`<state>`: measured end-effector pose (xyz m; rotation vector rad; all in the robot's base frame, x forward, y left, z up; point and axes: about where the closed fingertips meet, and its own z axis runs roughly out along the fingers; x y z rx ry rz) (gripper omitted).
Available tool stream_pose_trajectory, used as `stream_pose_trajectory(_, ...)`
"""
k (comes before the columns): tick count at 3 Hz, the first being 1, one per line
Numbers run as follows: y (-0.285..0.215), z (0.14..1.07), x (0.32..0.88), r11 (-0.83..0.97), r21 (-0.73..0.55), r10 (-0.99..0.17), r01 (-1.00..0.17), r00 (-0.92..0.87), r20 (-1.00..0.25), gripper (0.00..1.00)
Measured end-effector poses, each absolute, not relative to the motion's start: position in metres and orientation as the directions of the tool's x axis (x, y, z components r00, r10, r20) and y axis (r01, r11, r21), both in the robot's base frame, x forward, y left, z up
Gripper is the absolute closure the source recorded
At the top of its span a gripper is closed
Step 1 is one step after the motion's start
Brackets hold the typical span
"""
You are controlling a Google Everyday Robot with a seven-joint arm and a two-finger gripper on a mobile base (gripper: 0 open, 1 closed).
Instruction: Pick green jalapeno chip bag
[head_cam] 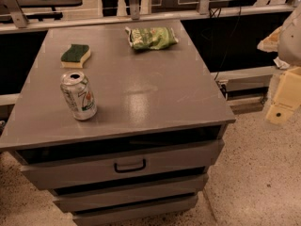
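The green jalapeno chip bag (152, 37) lies flat at the far right of the grey cabinet top (141, 88). It is crinkled light-green foil with white and darker green print. My gripper (283, 100) shows as pale yellow parts at the right edge of the view. It hangs off the cabinet's right side over the floor, well to the right of the bag and nearer the camera. It touches nothing on the cabinet and holds nothing that I can see.
A silver-green soda can (78, 96) stands upright near the front left. A yellow sponge with a dark green top (75, 55) lies at the far left. The cabinet has drawers (129, 164) in front. A metal rail (141, 14) runs behind it.
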<state>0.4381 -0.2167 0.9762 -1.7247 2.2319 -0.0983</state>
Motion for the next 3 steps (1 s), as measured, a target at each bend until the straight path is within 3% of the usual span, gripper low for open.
stream_pose_trajectory(2,-0.213,0.969,0.460,0.282,-0.269,-0.943,-0.921,-0.214,-0.255,0.00)
stream_pose_trajectory(3,-0.204,0.951,0.522,0.328,-0.308,-0.905,-0.893,-0.202,-0.375,0.00)
